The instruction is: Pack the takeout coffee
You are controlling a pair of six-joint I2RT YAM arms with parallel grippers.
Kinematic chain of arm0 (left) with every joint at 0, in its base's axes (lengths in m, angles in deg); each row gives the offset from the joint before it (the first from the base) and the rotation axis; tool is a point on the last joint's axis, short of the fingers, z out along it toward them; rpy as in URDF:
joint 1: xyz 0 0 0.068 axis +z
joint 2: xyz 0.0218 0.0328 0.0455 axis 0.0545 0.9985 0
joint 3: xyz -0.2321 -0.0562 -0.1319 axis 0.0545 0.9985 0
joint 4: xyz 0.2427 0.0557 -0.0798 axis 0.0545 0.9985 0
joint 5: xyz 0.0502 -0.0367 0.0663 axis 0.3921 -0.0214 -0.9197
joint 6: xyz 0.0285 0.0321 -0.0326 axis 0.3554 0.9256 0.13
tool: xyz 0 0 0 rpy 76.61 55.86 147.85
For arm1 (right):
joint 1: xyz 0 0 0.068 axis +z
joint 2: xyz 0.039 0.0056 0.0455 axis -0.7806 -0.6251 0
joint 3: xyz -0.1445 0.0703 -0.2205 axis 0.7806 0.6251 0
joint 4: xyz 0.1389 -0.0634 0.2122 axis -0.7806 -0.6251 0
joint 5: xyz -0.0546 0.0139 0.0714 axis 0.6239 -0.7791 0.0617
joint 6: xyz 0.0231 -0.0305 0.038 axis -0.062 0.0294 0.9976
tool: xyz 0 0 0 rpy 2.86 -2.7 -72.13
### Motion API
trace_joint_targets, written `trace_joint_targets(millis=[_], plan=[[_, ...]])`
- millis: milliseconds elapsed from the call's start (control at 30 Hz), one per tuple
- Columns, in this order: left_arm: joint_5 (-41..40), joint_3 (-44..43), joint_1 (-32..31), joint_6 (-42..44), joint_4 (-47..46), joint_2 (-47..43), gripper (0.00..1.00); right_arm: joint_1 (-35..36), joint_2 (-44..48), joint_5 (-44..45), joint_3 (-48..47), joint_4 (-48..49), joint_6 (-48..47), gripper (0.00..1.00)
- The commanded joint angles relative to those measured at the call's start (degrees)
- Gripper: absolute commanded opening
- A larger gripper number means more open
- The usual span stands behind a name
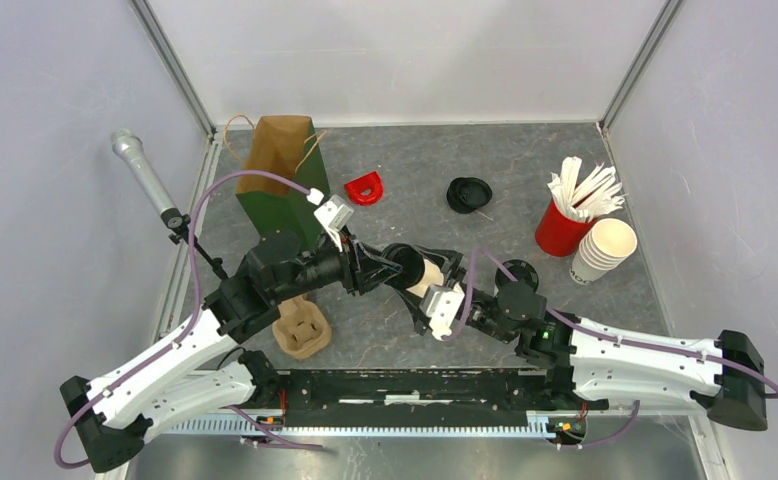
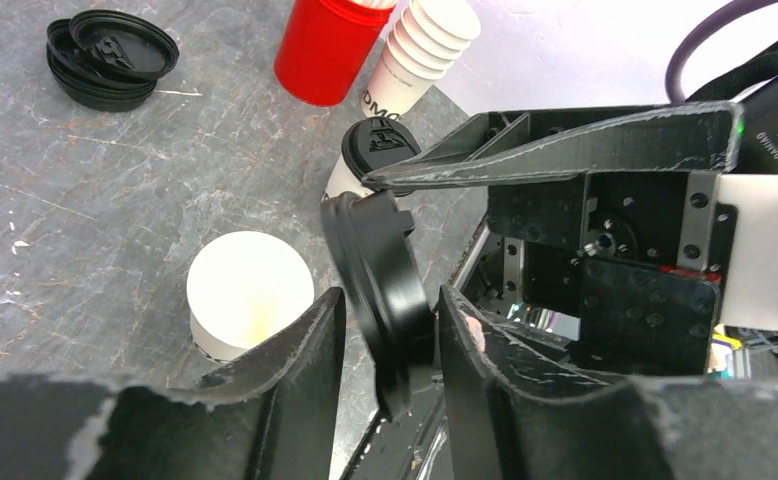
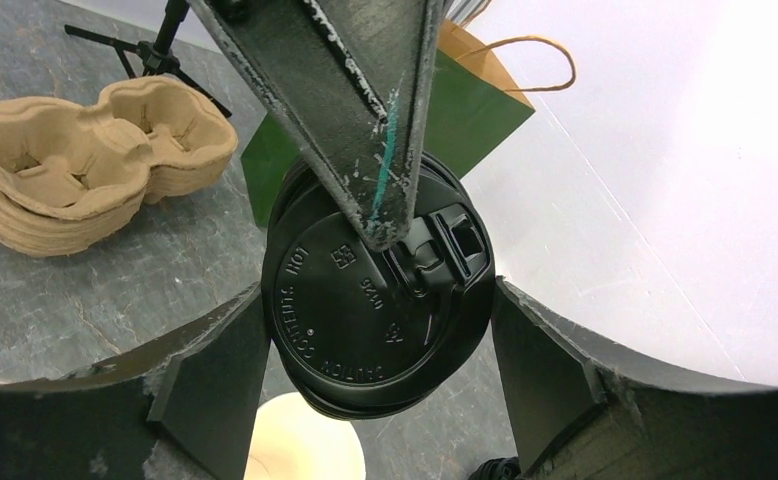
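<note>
A black plastic lid (image 1: 405,263) hangs above the table centre between both grippers. My left gripper (image 2: 387,300) is opening around the lid (image 2: 375,270), which is edge-on between its fingers. My right gripper (image 3: 380,330) is closed across the rim of the lid (image 3: 345,320), with both fingers touching it. The left gripper's finger (image 3: 355,110) lies across the lid's top. An open cream cup (image 2: 248,295) with no lid stands just below. A lidded takeout coffee cup (image 2: 380,145) stands to the right of it in the top view (image 1: 520,272).
A stack of brown pulp cup carriers (image 1: 300,330) lies near the left arm. A green and brown paper bag (image 1: 283,180) stands at the back left. A stack of black lids (image 1: 468,193), a red cup of white sticks (image 1: 562,230) and stacked lidless cups (image 1: 602,250) are at the right.
</note>
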Motion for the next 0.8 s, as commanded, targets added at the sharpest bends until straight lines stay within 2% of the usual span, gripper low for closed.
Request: trace_joint_targets(millis=[0, 133, 233, 367, 500, 633, 767], plan=[[-1.47, -0.18, -0.03, -1.20, -0.32, -0.93, 0.53, 0.34, 2.04, 0.76, -0.37, 2.65, 2.25, 0.79], [-5.44, -1.08, -0.01, 0.40, 1.58, -1.46, 0.83, 0.35, 2.69, 4.31, -0.43, -2.70, 6.46, 0.79], [-8.92, -1.69, -0.05, 0.94, 3.02, -1.91, 0.99, 0.35, 2.47, 7.30, -1.45, -11.06, 11.38, 0.81], [-10.79, -2.57, -0.05, 2.47, 4.28, -0.85, 1.00, 0.30, -0.10, 12.05, -5.04, -23.48, 19.17, 0.83], [-11.72, -3.48, 0.10, 3.06, 5.53, 3.84, 1.00, -0.54, -4.23, 13.48, -9.86, -32.89, 25.26, 0.86], [-12.92, -2.84, 1.42, -1.08, 4.47, 8.05, 0.98, -3.25, -5.91, 10.40, -11.68, -35.66, 27.29, 0.87], [-10.30, -0.94, 3.97, -5.03, 1.20, 9.66, 0.89, -7.41, -5.98, 5.34, -11.51, -35.85, 28.34, 0.87]])
